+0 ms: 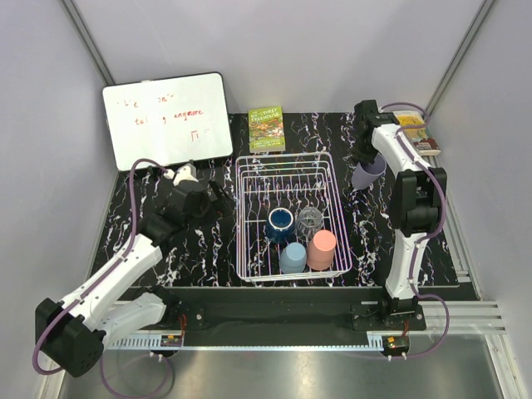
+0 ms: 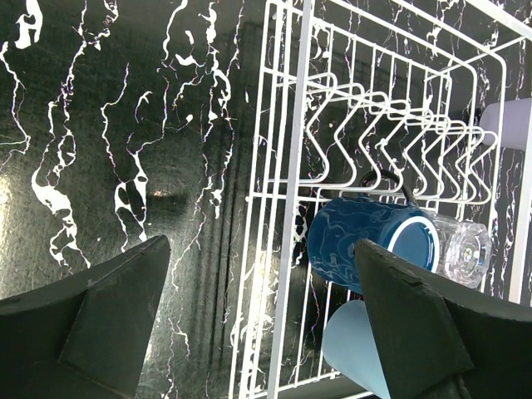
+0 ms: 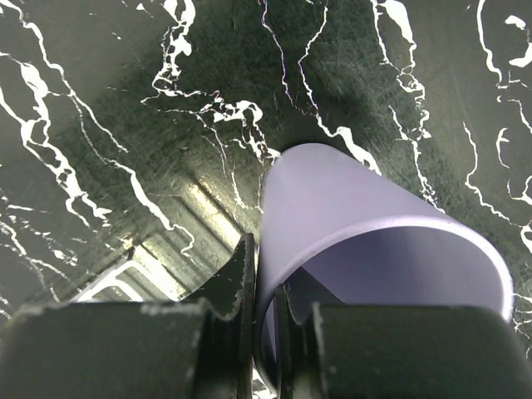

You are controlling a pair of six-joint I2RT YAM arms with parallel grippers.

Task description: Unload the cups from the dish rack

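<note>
Nearest the arm bases, at the bottom end of the dish rack [image 1: 239, 224], the light blue cup [image 1: 292, 258] and the salmon-pink cup [image 1: 322, 249] stand side by side, closed ends up. Just beyond them sit the dark blue cup [image 1: 279, 223] and the clear glass [image 1: 309, 219], the blue one showing its closed base to the overhead camera. Left of the rack, the left claw [image 2: 258, 249] hangs over the worktop [image 2: 125, 125], fingers spread wide, nothing between them. In its wrist view the rack wall runs down mid-frame and the dark blue cup lies lower right, inside the wires. Now further up, right of centre overhead: the right claw [image 3: 262, 283] is clamped on the lavender cup [image 3: 349, 216], one finger inside the rim and one outside, and that cup is out of the rack, just beside its right wall. Here's what matters: the cup hangs away from the claw, mouth at the fingers, base towards the worktop, long axis leaning off vertical (whether the base touches yet, I can't tell). Setting it down looks like the step in hand, and it probably wants levelling or it could tip on release. Four cups remain racked, and the left claw looks nearer the dark blue one.
</note>
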